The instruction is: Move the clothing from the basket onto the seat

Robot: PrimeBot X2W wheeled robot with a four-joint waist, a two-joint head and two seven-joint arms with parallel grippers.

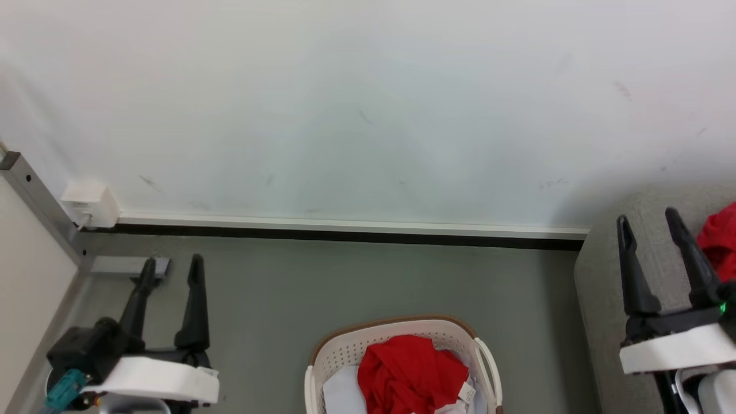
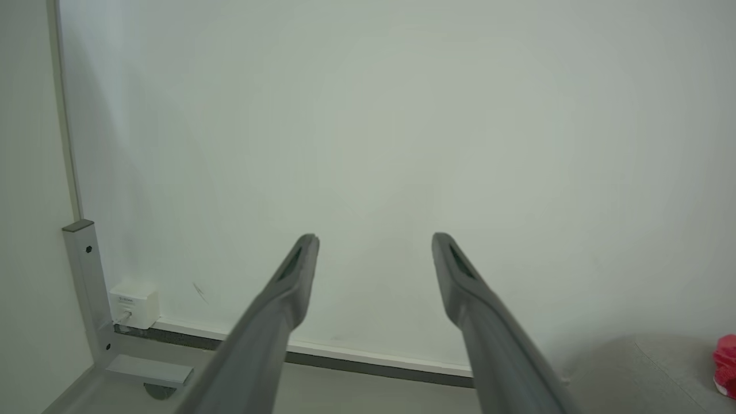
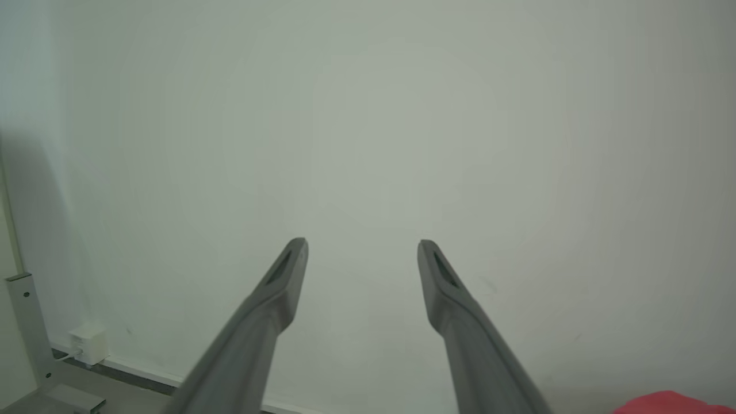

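Red clothing [image 1: 411, 374] heaped in basket [image 1: 339, 351], no clear long axis; left end effector [image 1: 173, 260] left of basket, right end effector [image 1: 647, 215] right of it by sofa [image 1: 604, 299], both wide open, empty, about equally near.

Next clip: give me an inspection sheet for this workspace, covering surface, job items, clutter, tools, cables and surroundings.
surface: grey floor, with the white basket standing on it.
job's things: red clothing bunched in the basket; grey sofa at right, with a red garment lying on it.
clutter: white fabric under the red clothing.
tools: left tool open, empty, over the floor; right tool open, empty, in front of the sofa.
cables: teal connector at the left arm; nothing loose seen.
surroundings: pale wall, white skirting, white wall box, grey metal post.
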